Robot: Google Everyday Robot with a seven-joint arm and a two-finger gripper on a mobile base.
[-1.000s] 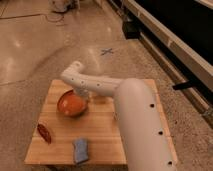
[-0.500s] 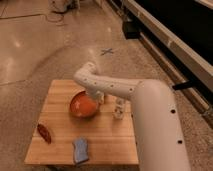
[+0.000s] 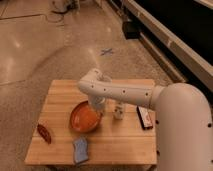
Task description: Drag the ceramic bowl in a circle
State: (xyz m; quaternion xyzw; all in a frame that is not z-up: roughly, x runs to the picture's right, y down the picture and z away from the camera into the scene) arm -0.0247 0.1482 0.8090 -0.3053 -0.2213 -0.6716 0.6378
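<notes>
The tool (image 3: 97,105) is down at the rim of the bowl (image 3: 81,119), which lies just left of it on the bench (image 3: 60,95). I cannot tell its grip. A wide rightward arc could topple the cup (image 3: 118,111) just right of the tool.

The gripper (image 3: 97,106) is at the upper right edge of the ceramic bowl (image 3: 82,119), mid-counter (image 3: 60,95). A small white cup (image 3: 118,111) stands just right of it, so that side is tight. A blue cloth (image 3: 80,149) lies close below the bowl. A red-brown thing (image 3: 44,133) lies lower left. The lower right has the most bare wood.
</notes>
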